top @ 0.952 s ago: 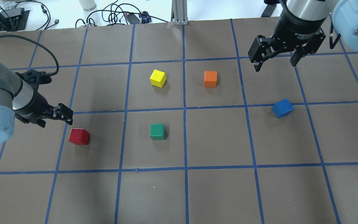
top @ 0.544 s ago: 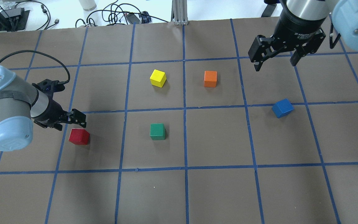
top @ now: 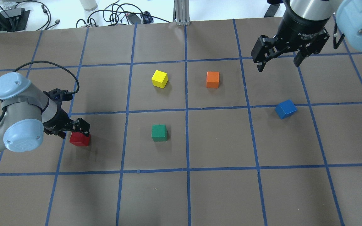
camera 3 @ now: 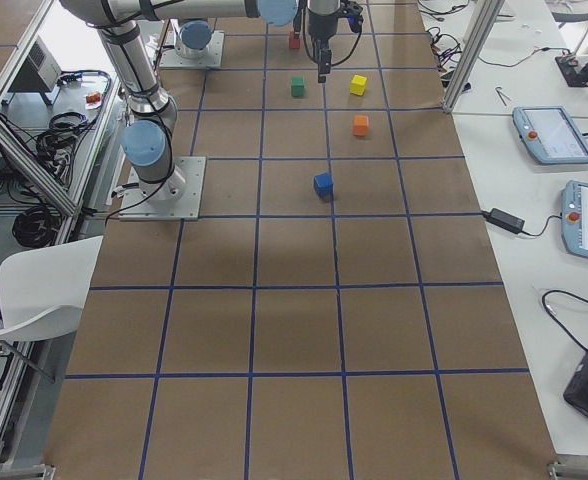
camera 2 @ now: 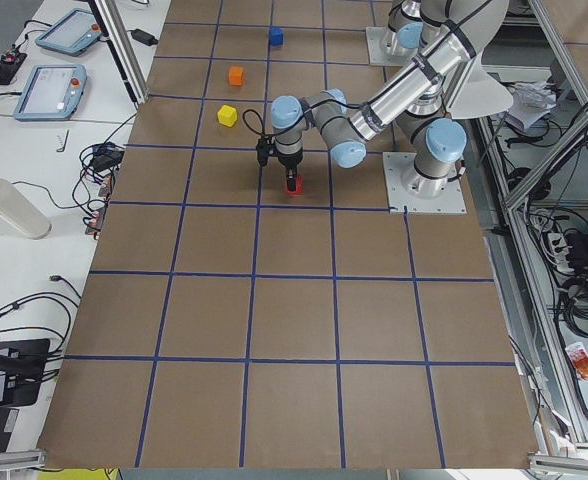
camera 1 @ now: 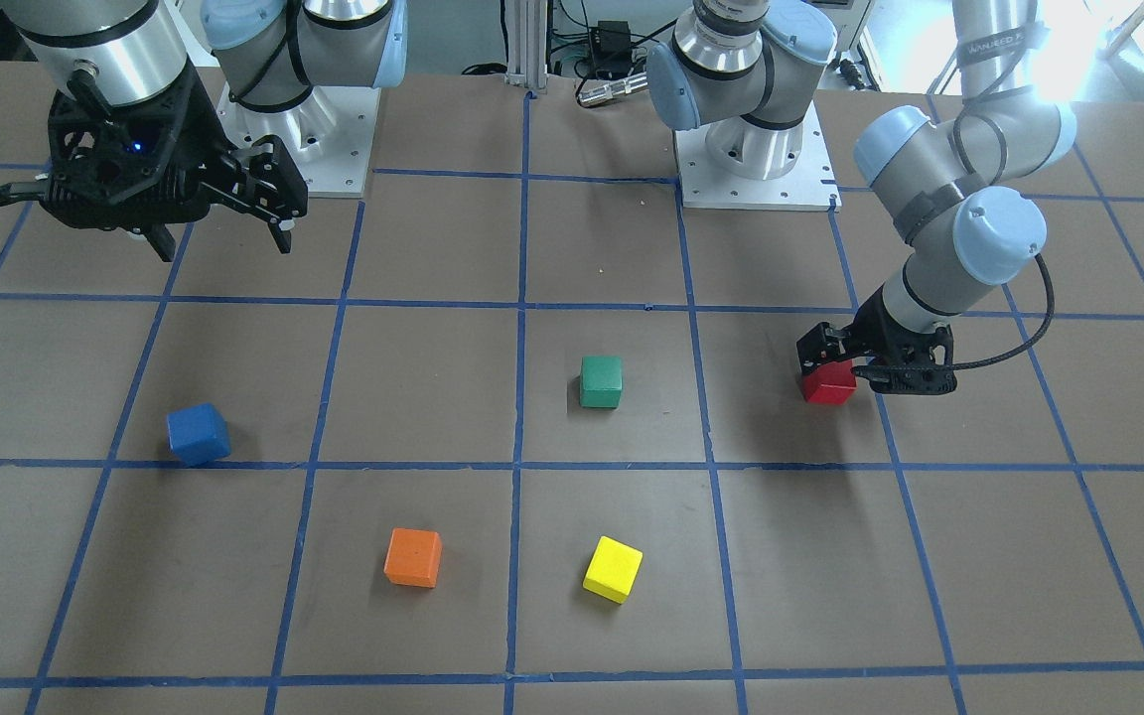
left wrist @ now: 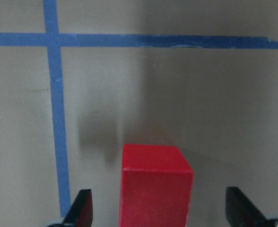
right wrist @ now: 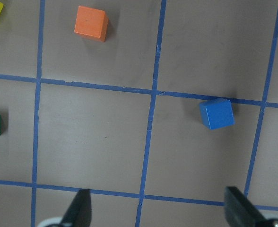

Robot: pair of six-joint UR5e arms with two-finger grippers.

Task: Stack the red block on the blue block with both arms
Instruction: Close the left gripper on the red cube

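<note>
The red block [top: 79,140] sits on the table at the left; it also shows in the front view [camera 1: 828,384]. My left gripper [top: 81,128] is open and low over it. In the left wrist view the red block [left wrist: 155,184] stands between the two fingers [left wrist: 81,209], with a gap on each side. The blue block [top: 285,109] lies at the right on a tape line, turned askew, and shows in the right wrist view [right wrist: 216,113]. My right gripper [top: 278,62] is open and empty, held high behind the blue block.
A green cube [top: 159,132] sits mid-table, with a yellow cube [top: 160,78] and an orange cube [top: 212,79] farther back. Blue tape lines grid the brown table [top: 218,194]. Cables and gear lie beyond the far edge.
My left arm has moved straight down, bringing its open gripper from above the red block to straddle it. The right arm and all cubes have not moved.
</note>
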